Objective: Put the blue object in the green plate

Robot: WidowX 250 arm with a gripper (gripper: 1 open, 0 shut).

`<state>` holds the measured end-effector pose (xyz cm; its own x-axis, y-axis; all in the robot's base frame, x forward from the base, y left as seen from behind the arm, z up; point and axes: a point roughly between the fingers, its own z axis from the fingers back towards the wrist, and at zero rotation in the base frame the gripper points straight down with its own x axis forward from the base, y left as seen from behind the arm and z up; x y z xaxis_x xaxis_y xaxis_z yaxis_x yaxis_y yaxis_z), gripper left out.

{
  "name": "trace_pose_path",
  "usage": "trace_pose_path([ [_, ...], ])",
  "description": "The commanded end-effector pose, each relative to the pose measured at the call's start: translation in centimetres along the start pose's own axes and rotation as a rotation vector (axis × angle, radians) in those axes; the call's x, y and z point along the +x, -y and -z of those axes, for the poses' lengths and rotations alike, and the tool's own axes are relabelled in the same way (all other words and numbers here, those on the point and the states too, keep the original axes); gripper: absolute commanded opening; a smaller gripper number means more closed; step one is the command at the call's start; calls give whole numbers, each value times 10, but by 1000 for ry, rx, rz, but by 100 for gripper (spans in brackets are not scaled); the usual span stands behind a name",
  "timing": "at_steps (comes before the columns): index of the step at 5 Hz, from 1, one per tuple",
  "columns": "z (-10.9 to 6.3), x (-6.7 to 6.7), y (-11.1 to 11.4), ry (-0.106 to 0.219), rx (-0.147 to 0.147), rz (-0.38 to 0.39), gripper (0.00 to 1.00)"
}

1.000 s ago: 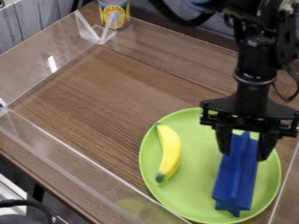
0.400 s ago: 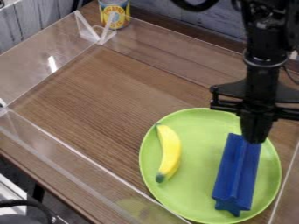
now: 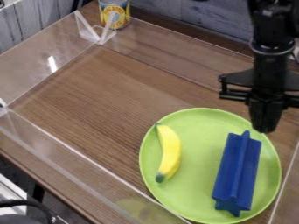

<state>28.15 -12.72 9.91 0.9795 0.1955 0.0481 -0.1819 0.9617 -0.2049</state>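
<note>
claw (image 3: 267, 125): jaws pressed together, holding nothing, above the plate's far right rim | blue object (image 3: 239, 172): lying flat on the right half of the green plate (image 3: 201, 126) | plate: near right corner of the desk (image 3: 117, 87) | banana (image 3: 170, 152): on the plate's left half, apart from the block

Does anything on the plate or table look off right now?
Nothing stands out. The blue object lies flat inside the green plate, beside the banana and apart from it. The tool is shut and clear above the plate's far edge. The can stands upright at the back.
</note>
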Motion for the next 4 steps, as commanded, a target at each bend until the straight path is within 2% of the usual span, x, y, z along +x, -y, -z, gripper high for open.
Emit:
trace_pose_path([
  [1, -14, 11, 4, 48, -34, 25, 0],
  [4, -15, 19, 5, 48, -50, 86, 0],
])
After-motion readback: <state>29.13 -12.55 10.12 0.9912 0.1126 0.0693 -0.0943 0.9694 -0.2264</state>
